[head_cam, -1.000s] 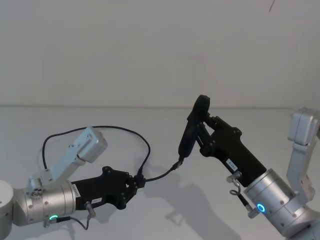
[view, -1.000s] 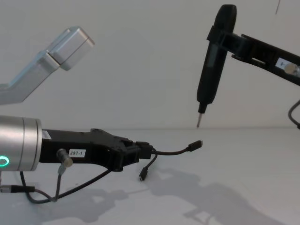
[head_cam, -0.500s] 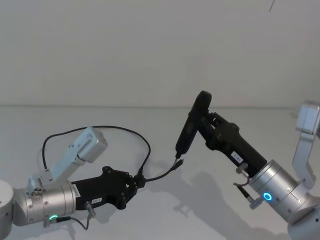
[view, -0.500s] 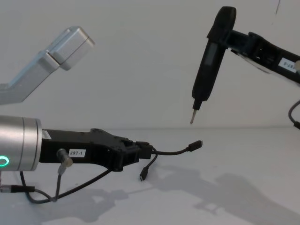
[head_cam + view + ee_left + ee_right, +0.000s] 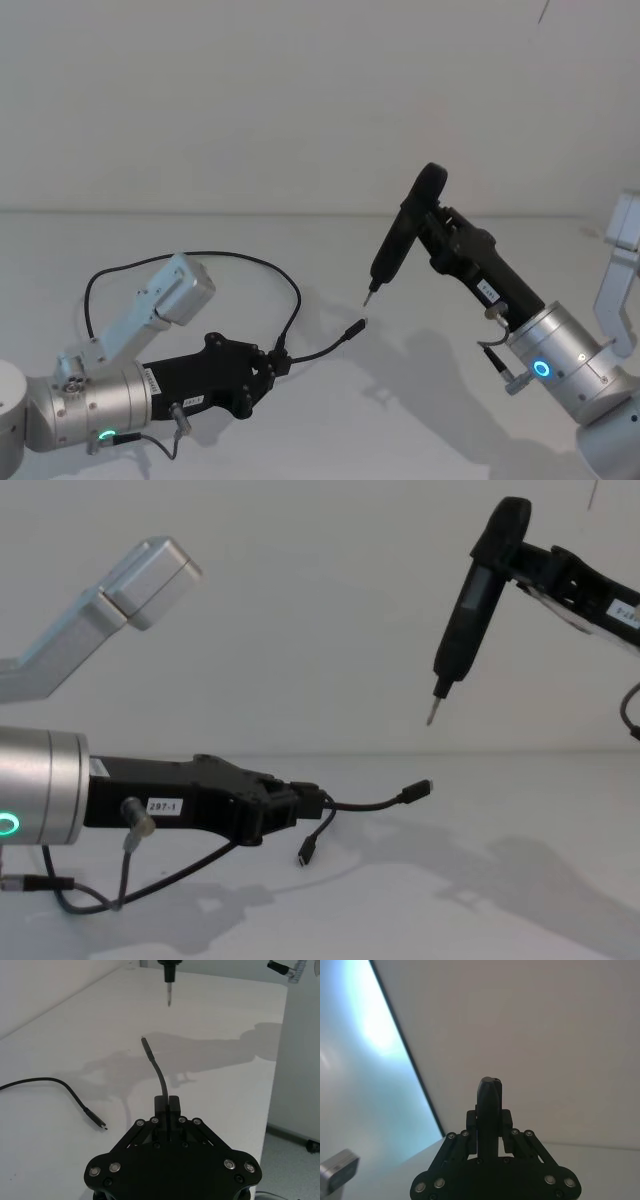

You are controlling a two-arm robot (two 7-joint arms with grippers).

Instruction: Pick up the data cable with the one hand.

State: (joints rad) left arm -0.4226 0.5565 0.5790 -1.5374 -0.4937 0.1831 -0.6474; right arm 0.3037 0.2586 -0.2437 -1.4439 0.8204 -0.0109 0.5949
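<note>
Right gripper [image 5: 428, 215] swung rightward, off the data cable [image 5: 352, 332].

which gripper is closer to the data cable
Left. The left gripper is shut on the cable where its branches split. The right gripper, holding a pointed tool, is up and to the right, clear of it.

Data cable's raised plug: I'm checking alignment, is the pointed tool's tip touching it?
Apart. Chest view shows the tool tip above the plug, clear gap between.

head: above data cable [image 5: 318, 352], looking down | chest: low, side-on | left wrist: close behind it | right wrist: along screwdriver [image 5: 490, 1105] toward wall [image 5: 555, 1035] | first three share data cable
</note>
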